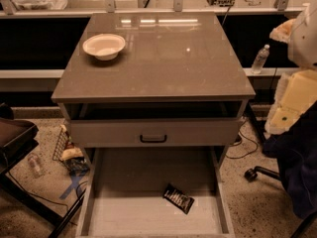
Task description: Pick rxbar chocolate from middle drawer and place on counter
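The rxbar chocolate (pixel 178 198) is a small black wrapped bar lying flat and slanted on the floor of the open middle drawer (pixel 119 182), right of the floor's centre. The glossy grey-brown counter (pixel 168 58) tops the cabinet above it. My arm's white and yellow parts stand at the right edge, with the gripper (pixel 283 119) at their lower end. It is beside the cabinet's right side, above and to the right of the bar and well apart from it.
A white bowl (pixel 104 45) sits at the counter's back left. A grey drawer front with a black handle (pixel 153 138) juts out above the middle drawer. A snack bag (pixel 72 154) and a bottle (pixel 34 164) lie on the floor at left. A chair base (pixel 260 172) stands at right.
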Controlling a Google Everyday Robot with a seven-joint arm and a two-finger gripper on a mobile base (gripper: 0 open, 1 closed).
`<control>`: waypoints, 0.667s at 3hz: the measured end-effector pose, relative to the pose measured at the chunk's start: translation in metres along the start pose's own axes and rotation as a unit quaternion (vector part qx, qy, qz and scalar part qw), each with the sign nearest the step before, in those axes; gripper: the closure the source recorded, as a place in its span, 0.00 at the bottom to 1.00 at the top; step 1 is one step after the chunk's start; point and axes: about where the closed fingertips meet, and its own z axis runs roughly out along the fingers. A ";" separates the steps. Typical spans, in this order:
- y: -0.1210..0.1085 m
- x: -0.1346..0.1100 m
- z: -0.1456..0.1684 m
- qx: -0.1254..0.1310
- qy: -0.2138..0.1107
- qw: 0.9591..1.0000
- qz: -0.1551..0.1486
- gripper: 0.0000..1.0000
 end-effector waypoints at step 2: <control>0.025 0.020 0.061 0.020 -0.086 0.996 0.026 0.00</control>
